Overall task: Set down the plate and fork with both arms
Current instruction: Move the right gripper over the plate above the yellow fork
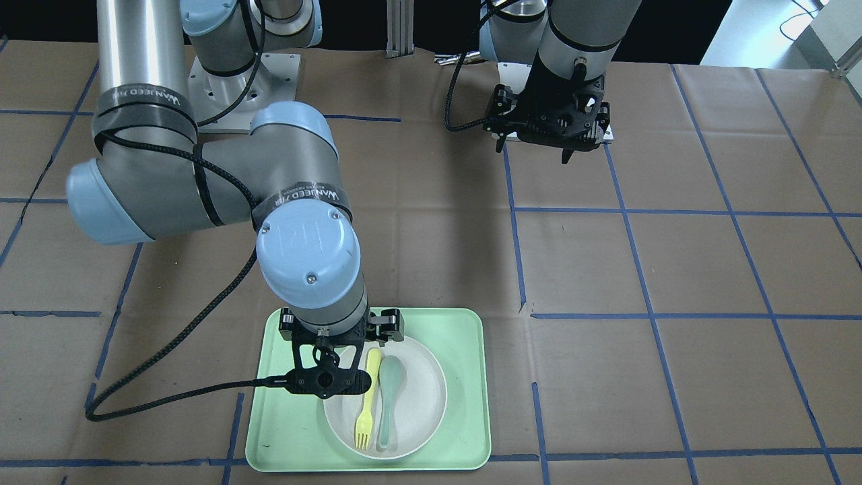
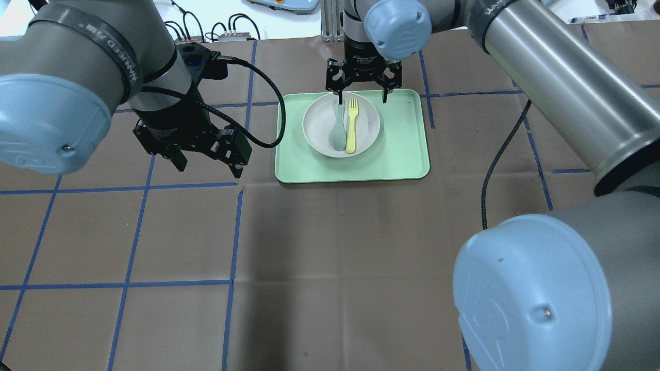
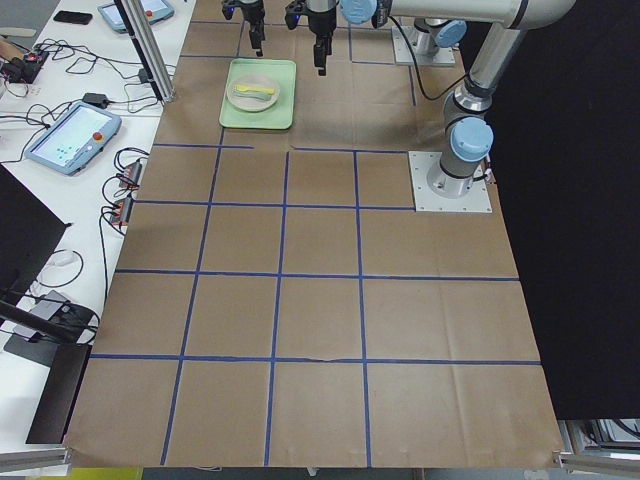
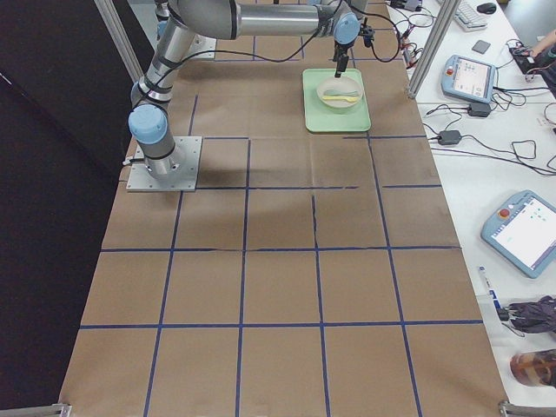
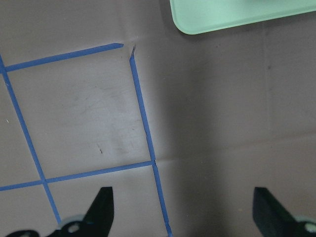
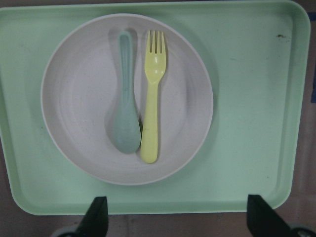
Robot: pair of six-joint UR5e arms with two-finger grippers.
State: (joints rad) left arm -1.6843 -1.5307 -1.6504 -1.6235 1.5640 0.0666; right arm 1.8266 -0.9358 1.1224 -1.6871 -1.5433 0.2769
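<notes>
right arm [image 2: 531, 293]: its big blue cap is the closest thing to you in the overhead view, well off to the near right of the tray [image 2: 397, 154].
left gripper [image 2: 210, 169]: you find it left of the tray, apart from it, over the bare table [image 2: 330, 257]. Its fingers are spread wide and hold nothing.
plate [image 2: 319, 129]: it sits on the tray, near the middle.
spoon [image 2: 337, 134]: it lies in the plate.
fork [image 2: 351, 129]: it lies in the plate, just right of the spoon, tines toward the tray's far edge.
right gripper [image 2: 362, 99]: it hangs over the tray's far edge. Its fingers are spread wide and hold nothing.
</notes>
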